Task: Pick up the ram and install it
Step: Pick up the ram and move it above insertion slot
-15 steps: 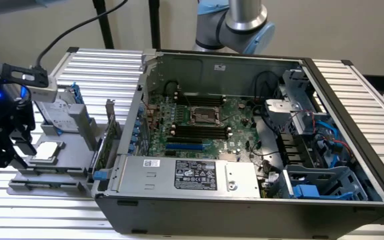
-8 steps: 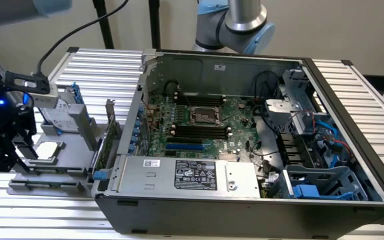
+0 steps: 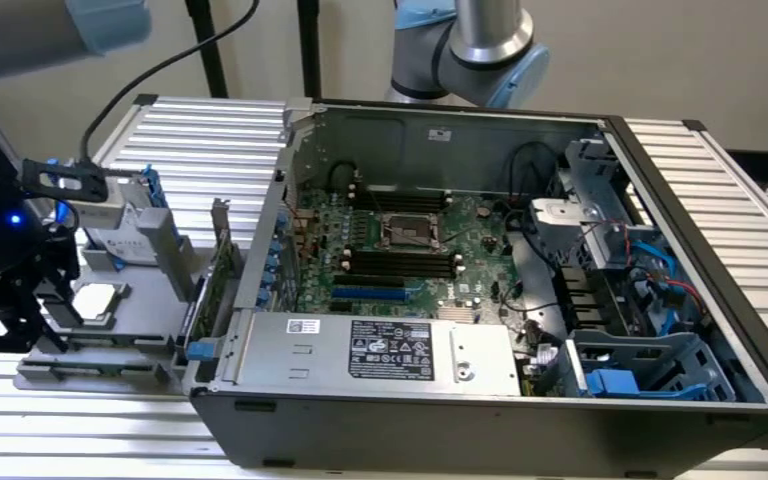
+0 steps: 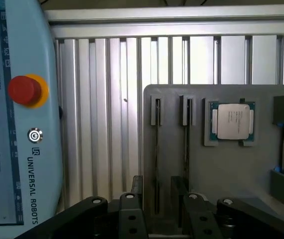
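- My gripper hangs with jaws apart over the gray tray; one narrow slot runs through the gap.
- A teach pendant lies beside the tray; a strip of bare slatted table separates them and leaves me room.
- An upright green card stands between tray and computer case.
- The case is open on top; power supply, drive cage and cables stand around the black memory slots.

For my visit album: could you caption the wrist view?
Open gripper poised above a grey tray with two narrow slots and a processor chip, red-buttoned control tablet nearby.
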`<state>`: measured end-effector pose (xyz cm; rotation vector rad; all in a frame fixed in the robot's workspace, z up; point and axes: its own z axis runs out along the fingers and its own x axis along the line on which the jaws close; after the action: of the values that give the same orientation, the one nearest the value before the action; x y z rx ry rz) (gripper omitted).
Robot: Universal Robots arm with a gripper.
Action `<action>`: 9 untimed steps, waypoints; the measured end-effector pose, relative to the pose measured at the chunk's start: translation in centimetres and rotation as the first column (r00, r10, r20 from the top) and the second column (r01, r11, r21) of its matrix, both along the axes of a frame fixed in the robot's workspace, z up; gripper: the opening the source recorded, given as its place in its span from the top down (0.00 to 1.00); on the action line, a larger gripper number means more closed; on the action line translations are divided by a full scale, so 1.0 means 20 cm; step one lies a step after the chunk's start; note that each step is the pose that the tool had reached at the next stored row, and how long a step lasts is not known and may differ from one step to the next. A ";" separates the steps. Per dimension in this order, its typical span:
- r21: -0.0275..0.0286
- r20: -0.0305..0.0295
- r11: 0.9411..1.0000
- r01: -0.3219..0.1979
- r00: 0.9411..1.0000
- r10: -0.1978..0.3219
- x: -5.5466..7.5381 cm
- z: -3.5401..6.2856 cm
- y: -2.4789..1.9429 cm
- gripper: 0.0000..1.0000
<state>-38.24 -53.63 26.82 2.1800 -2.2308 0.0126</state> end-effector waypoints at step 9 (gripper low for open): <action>0.000 0.000 1.000 -0.012 1.000 0.012 0.00 -0.082 0.000 0.64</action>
<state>-38.24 -53.63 25.17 2.1936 -2.2178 0.0128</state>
